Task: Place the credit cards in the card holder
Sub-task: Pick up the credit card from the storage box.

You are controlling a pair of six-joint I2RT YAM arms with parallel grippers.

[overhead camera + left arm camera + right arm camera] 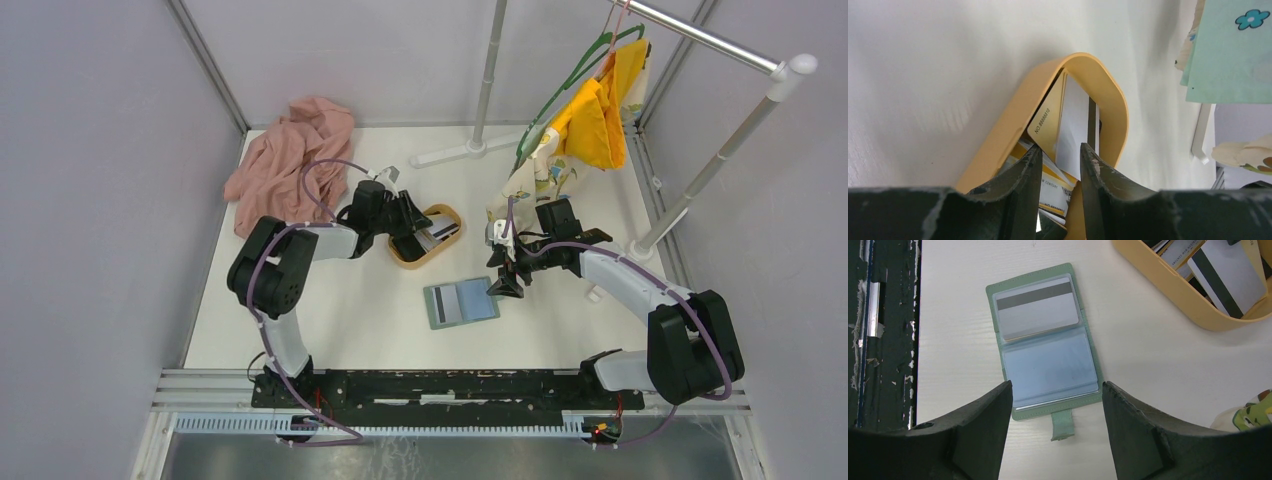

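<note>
The left arm (290,255) is seen raised at its elbow and stretched out to the right, so that the left gripper (1060,147) is held down over the far part of the wooden tray (1108,90). Its fingers (1030,170) are parted by a narrow gap; the lower end of a grey-white card (1073,125) is seen in that gap, and contact with it cannot be made out. More of the credit cards (1228,275) are heaped in the tray. The right arm (640,285) is bent at its elbow and reached leftwards, with the right gripper (1056,385) pointed down above the tab end of the card holder (1048,365), its fingers (983,430) spread wide and nothing held. The card holder is laid open and flat on the table (350,310), just near of the tray, with one striped card (1038,307) lodged in its left pocket.
</note>
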